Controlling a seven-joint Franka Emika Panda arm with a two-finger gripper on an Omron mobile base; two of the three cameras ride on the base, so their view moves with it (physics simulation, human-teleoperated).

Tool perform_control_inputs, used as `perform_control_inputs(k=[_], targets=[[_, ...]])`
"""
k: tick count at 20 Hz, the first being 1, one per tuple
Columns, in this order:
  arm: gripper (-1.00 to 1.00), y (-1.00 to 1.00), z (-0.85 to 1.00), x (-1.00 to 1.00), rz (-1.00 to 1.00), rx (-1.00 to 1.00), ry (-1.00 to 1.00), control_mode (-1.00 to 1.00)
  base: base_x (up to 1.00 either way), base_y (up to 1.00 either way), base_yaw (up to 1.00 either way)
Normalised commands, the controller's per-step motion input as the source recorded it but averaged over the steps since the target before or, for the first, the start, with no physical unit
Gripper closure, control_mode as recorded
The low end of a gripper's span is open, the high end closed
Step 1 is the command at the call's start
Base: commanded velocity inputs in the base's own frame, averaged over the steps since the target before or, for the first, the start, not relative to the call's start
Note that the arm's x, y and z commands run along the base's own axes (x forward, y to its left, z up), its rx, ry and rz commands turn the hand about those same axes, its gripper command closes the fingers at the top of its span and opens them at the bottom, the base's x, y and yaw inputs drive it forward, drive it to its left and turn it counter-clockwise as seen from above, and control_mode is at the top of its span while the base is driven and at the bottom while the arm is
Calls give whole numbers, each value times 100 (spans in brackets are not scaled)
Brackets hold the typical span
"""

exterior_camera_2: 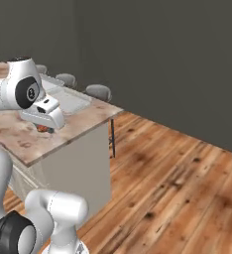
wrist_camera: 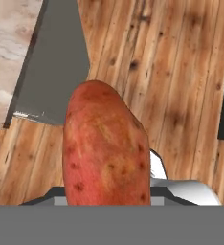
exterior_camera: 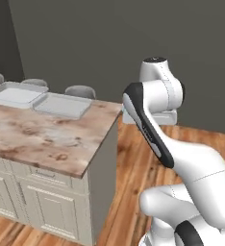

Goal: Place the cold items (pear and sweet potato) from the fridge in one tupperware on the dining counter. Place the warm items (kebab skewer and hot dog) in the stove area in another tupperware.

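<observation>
Pincer (exterior_camera_2: 44, 129) clamped on one sweet potato (wrist_camera: 106, 148), two tupperware trays (exterior_camera: 61, 104) on counter (exterior_camera: 47, 139)

Dark grey walls (exterior_camera_2: 162, 59), wood floor (exterior_camera_2: 177, 188), marble-topped counter (exterior_camera: 42, 139)

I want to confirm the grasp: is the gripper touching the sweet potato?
Touching. In the hand view the sweet potato rises from the gripper, held above the wooden floor.
</observation>
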Motion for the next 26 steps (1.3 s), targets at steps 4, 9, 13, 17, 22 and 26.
perform_control_inputs(k=[4,9,13,17,22,26], targets=[[100,0,0,0,0,0,0,100,93,-92,31],[100,0,0,0,0,0,0,100,96,-93,34],[100,0,0,0,0,0,0,100,98,-91,35],[100,0,0,0,0,0,0,100,96,-92,35],[100,0,0,0,0,0,0,100,95,-94,33],[100,0,0,0,0,0,0,100,94,-96,33]])
